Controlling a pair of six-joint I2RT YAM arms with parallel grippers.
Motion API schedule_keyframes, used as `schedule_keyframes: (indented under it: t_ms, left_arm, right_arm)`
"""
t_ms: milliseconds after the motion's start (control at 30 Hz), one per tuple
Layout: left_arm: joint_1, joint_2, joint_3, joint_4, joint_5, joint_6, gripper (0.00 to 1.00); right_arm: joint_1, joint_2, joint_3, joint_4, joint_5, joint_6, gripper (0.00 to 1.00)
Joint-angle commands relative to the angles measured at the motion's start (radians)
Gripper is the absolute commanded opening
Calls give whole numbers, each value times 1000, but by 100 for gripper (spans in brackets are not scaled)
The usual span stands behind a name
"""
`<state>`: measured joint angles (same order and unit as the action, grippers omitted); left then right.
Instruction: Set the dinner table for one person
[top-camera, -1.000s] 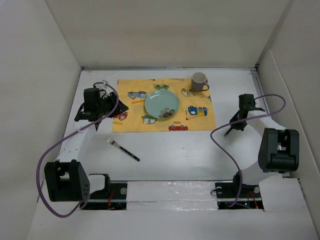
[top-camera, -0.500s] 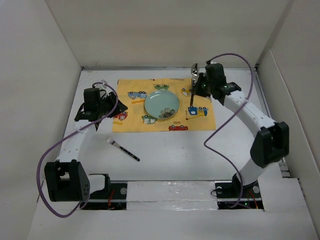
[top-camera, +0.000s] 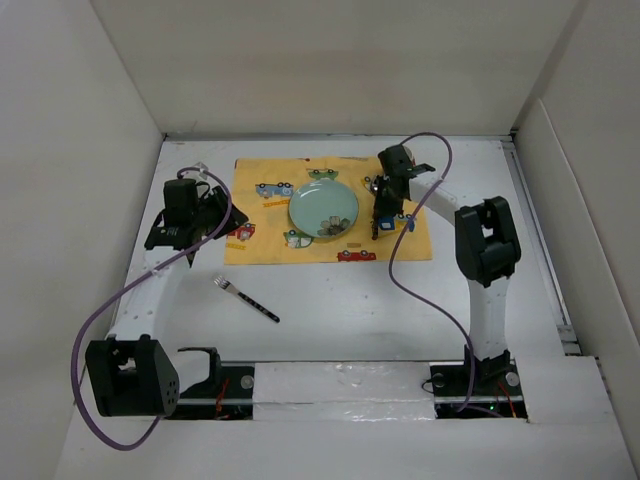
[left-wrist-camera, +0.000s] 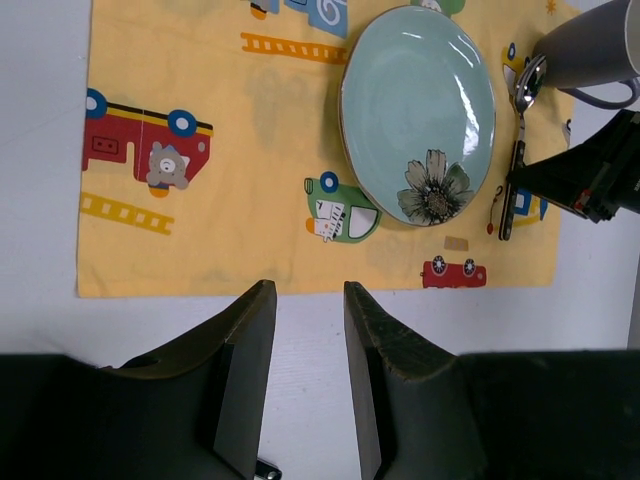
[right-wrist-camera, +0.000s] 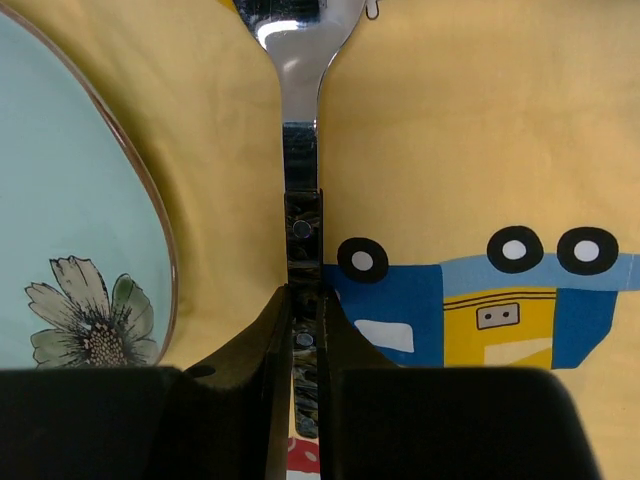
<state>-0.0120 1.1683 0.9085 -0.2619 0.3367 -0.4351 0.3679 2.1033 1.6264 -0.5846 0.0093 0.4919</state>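
One plate (top-camera: 323, 210), one mug (left-wrist-camera: 595, 45) on placemat (left-wrist-camera: 250, 100); right jaws pinch spoon (right-wrist-camera: 300, 60).

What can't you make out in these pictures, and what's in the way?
Right wrist view: the spoon has its bowl cut off by the top edge.
Left wrist view: the mug is cut off by the top-right corner.
Top view: the right gripper covers the mug; the fork tines are too small.
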Motion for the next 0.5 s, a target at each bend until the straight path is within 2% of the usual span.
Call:
schedule_keyframes:
  t_ms: [0, 133, 167, 200, 333, 367, 467]
  left_arm:
    - [-3, -36, -14, -8, -18, 12, 30]
    - [-3, -47, -8, -16, -22, 10, 30]
    - [-3, -48, -8, -17, -22, 12, 31]
    - [-3, -48, -5, -19, -22, 13, 31]
    - [-3, -53, 12, -30, -18, 18, 31]
    - [-3, -56, 24, -33, -18, 22, 31]
    - [-3, -64, 39, -48, -18, 25, 31]
  right_arm:
    - [0, -9, 35, 8, 20, -13, 0]
    - [23, -8, 33, -15, 56, -26, 3]
    - [32, -8, 30, -15, 63, -30, 7]
    - [32, -11, 32, -29, 67, -29, 18]
    - [32, -54, 20, -41, 77, -42, 34]
    - [42, -89, 10, -44, 92, -52, 42]
    - [51, -152, 6, -57, 96, -70, 45]
